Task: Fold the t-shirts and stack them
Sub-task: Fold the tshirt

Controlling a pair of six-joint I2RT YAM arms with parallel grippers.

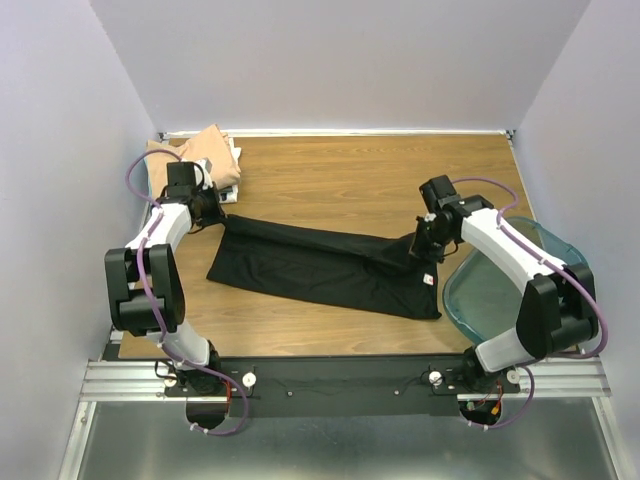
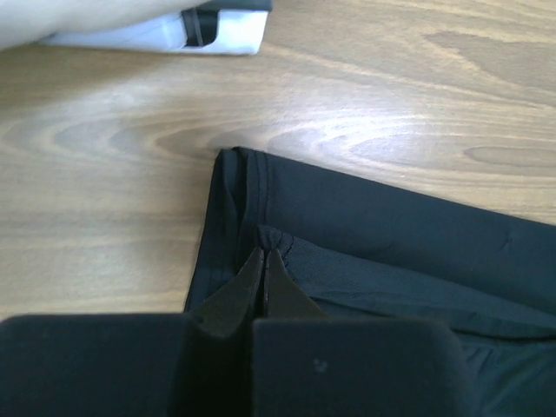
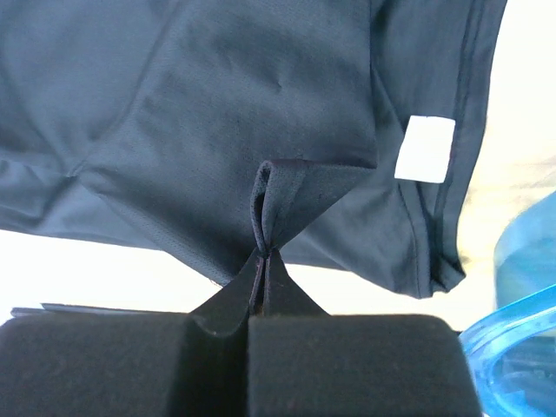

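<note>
A black t-shirt (image 1: 320, 268) lies stretched across the middle of the table, folded into a long band. My left gripper (image 1: 214, 214) is shut on its far left corner; in the left wrist view the closed fingertips (image 2: 265, 254) pinch a small tuck of black cloth (image 2: 373, 252). My right gripper (image 1: 424, 240) is shut on the shirt's far right edge, holding a raised fold (image 3: 287, 187) just off the table. A small white tag (image 3: 425, 148) shows near the shirt's right hem. A tan t-shirt (image 1: 205, 155) lies folded on pale ones at the far left corner.
A clear teal plastic bin (image 1: 500, 285) stands at the right edge of the table, close under my right arm; its rim (image 3: 521, 330) shows in the right wrist view. The pale stack's edge (image 2: 174, 33) lies just beyond the black shirt's left corner.
</note>
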